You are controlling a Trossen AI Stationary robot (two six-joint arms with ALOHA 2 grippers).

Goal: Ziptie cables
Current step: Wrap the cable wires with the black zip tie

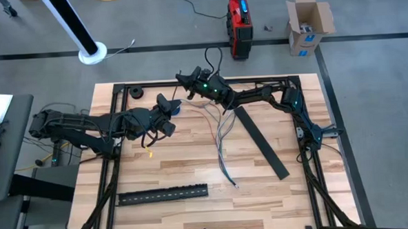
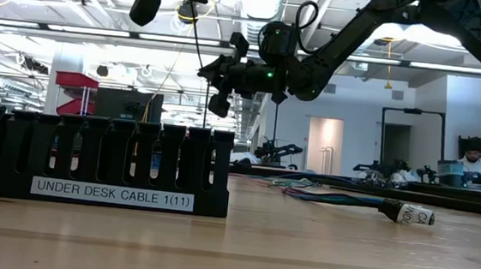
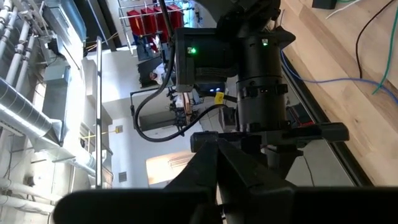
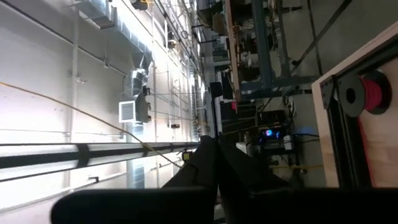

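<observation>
While thin, limp cables (image 1: 222, 138) trail over pale wood, both arms' fingers (image 3: 217, 171) sit pressed together

Even overhead light falls on the wooden surface (image 1: 192, 167) in the high view, with soft shadows. In the low view, ceiling lights (image 2: 76, 37) glare and the near surface blurs. Both wrist views are backlit, with washed-out bright areas.
</observation>
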